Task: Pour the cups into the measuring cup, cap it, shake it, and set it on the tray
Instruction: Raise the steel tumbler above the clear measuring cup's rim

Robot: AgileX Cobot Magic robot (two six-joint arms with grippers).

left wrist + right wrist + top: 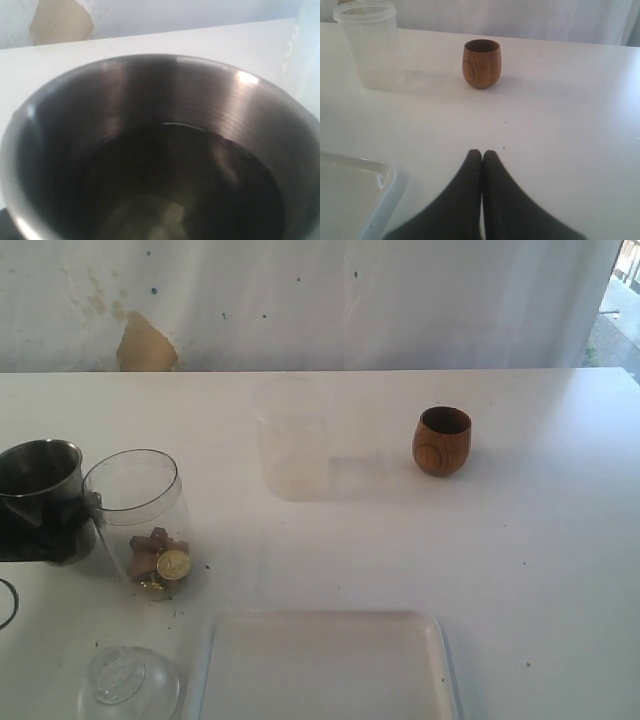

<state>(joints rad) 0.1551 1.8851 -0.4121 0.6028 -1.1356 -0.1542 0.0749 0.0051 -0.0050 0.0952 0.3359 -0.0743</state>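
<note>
Pinching the steel tumbler (40, 468) upright in the left hand (35, 535) at the left edge of the counter (540, 570), just left of the open measuring cup (135, 505). Pointing the right hand (482, 154), pressed together, straight at the wooden cup (481, 62), well apart but nearer than the left.

The left gripper (42, 532), cut off at the exterior view's left edge, hides the lower half of the steel tumbler (40, 465). The white tray (330, 665) and a clear domed lid (128, 685) run off the bottom edge. Brown pieces (158, 562) inside the measuring cup (135, 490) are too small to identify.
</note>
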